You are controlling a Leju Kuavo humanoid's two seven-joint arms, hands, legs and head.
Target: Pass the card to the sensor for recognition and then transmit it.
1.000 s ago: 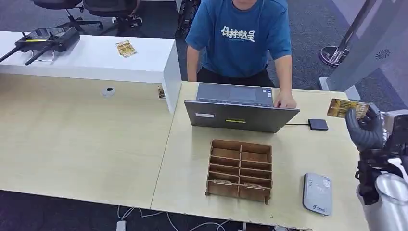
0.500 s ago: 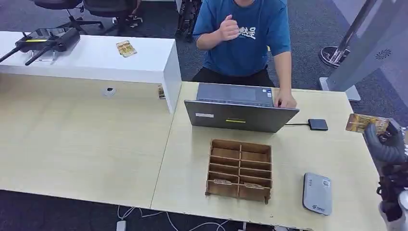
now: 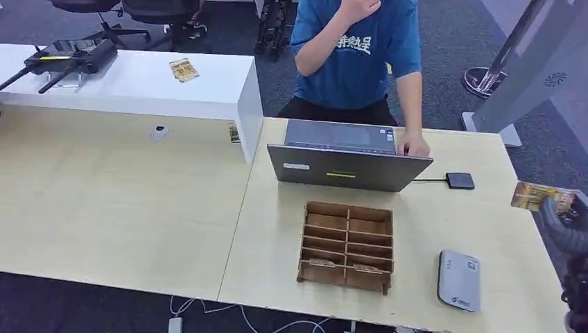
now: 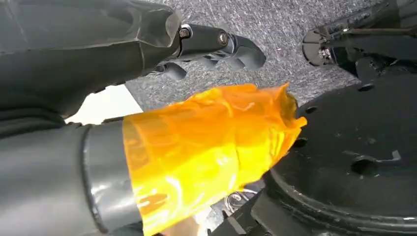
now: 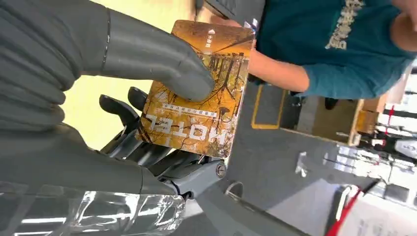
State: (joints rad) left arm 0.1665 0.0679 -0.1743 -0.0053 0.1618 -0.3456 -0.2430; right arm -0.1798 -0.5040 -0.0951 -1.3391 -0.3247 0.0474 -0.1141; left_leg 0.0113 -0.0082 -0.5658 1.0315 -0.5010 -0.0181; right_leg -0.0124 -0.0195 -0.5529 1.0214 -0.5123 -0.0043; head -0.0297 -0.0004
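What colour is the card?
Golden-yellow with an autumn tree picture, clearest in the right wrist view.

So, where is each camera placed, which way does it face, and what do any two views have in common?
Head view: high on the robot, facing forward and down at the table, laptop, wooden tray and grey reader; right hand at the right edge.
Left wrist view: behind the left hand, facing the carpet and dark robot parts.
Right wrist view: behind the right hand, facing the card and the person.
Shared: head and right wrist views both show the card and the person.
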